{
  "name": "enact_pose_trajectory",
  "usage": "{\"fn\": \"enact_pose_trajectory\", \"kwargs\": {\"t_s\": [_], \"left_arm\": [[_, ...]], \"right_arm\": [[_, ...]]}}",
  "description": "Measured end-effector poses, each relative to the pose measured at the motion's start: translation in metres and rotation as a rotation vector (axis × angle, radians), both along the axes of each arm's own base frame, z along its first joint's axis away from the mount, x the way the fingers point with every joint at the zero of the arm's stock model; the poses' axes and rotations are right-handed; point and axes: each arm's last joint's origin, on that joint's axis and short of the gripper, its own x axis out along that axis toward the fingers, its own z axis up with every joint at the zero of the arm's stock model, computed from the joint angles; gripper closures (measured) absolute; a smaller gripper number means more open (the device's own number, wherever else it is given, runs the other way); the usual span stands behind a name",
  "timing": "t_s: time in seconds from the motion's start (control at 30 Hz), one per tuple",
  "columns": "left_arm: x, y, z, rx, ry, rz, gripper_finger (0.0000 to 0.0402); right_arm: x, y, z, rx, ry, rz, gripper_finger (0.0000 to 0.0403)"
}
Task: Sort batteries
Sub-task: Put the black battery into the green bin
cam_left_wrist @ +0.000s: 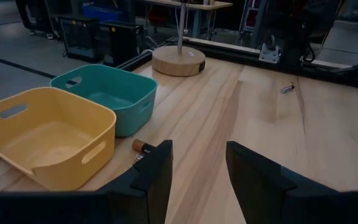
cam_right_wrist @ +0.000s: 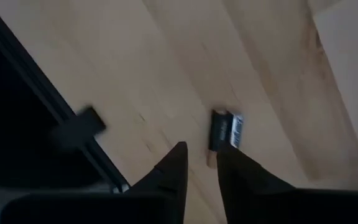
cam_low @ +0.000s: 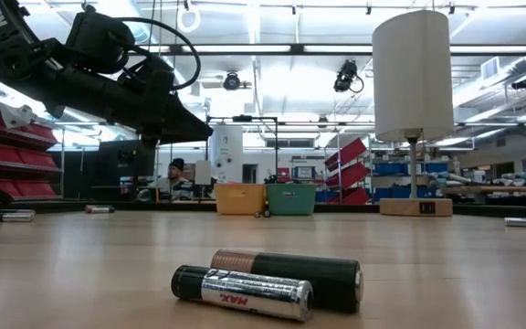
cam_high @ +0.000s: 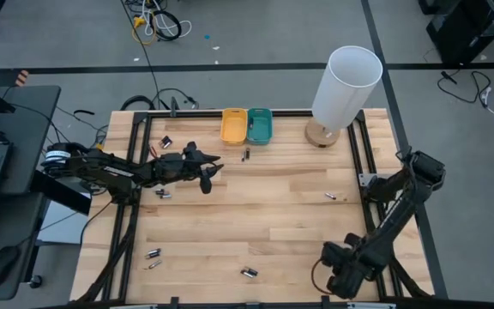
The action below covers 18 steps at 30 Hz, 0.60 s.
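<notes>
The left gripper (cam_high: pixel 213 172) hangs above the far left part of the wooden table (cam_high: pixel 264 215), and its two fingers (cam_left_wrist: pixel 157 171) stand apart with nothing between them. In the left wrist view, a battery with a copper end (cam_left_wrist: pixel 143 147) lies on the wood just before these fingers, close beside the yellow tray (cam_left_wrist: pixel 45 134). The teal tray (cam_left_wrist: pixel 107 96) touches the yellow one on its side, and the yellow tray shows no batteries inside. In the high view this pair of batteries (cam_high: pixel 246 155) lies just in front of the trays. The other batteries are spread over the table: two near the far left corner (cam_high: pixel 166 142), two below the left arm (cam_high: pixel 163 195), two at the near left (cam_high: pixel 153 255), a pair at the near middle (cam_high: pixel 249 273), and one at the right side (cam_high: pixel 331 196). In the low view the near pair (cam_low: pixel 268 281) lies side by side, touching, one silvery and one dark green. The right gripper (cam_high: pixel 343 273) rests low at the near right corner of the table; its fingers (cam_right_wrist: pixel 176 171) are a little apart and hold nothing, and two batteries lie side by side on the wood just beyond their tips. A white lamp (cam_high: pixel 346 86) stands at the far right of the table.
</notes>
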Motion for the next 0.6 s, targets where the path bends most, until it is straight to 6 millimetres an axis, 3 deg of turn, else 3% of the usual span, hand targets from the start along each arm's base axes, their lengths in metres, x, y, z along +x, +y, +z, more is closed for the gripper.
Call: {"fn": "enact_pose_trajectory", "kwargs": {"t_s": [0.33,0.6], "left_arm": [[0.000,0.000,0.000,-0.019,-0.004,0.004,0.0237],[0.000,0.000,0.000,-0.026,-0.007,0.005,0.0237]], "right_arm": [[-0.002,0.021,-0.034,-0.034,0.054,-0.030,0.0323],[-0.014,0.030,-0.048,-0.079,0.079,0.019,0.0314]]}}
